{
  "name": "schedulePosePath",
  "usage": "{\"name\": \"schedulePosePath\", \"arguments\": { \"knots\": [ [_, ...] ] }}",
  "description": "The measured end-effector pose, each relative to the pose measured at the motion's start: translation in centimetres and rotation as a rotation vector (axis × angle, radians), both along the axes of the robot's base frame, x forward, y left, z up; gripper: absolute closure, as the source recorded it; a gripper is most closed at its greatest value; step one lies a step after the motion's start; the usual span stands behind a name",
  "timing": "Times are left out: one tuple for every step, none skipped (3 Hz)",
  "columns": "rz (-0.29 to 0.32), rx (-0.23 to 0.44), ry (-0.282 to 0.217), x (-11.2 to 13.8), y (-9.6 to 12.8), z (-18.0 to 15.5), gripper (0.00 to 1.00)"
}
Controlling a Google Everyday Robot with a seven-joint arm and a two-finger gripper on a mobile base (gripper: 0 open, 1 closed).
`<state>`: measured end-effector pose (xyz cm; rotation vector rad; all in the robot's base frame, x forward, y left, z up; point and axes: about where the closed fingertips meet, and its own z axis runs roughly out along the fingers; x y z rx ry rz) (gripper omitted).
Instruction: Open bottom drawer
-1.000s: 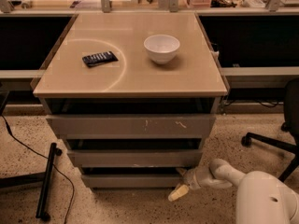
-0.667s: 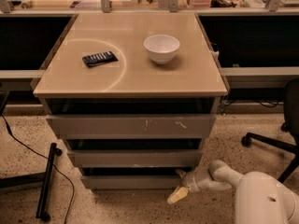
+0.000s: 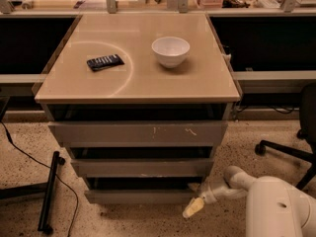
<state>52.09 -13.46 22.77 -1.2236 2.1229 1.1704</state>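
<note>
The tan-topped cabinet (image 3: 138, 83) has three grey drawer fronts. The bottom drawer (image 3: 133, 197) is the lowest and shortest front, and it sticks out a little, with a dark gap above it. My gripper (image 3: 194, 207), pale yellow at its tip, is at the right end of that front, low near the floor. The white arm (image 3: 276, 206) reaches in from the lower right. The middle front (image 3: 140, 167) and the top front with white scratches (image 3: 138, 133) also stand slightly out.
A white bowl (image 3: 170, 51) and a dark remote (image 3: 105, 62) lie on the cabinet top. A black stand leg (image 3: 49, 191) and a cable lie on the speckled floor at left. An office chair base (image 3: 291, 152) stands at right.
The gripper has shifted slightly down and toward the camera at the drawer's right end. The bottom front seems to have come out a little with it.
</note>
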Motion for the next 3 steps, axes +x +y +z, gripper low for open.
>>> {"name": "schedulePosePath", "arguments": {
  "knots": [
    [0.110,0.007,0.147,-4.1,-1.9,2.2,0.00],
    [0.149,0.038,0.183,-5.5,-1.7,3.0,0.00],
    [0.149,0.038,0.183,-5.5,-1.7,3.0,0.00]
  ]
}}
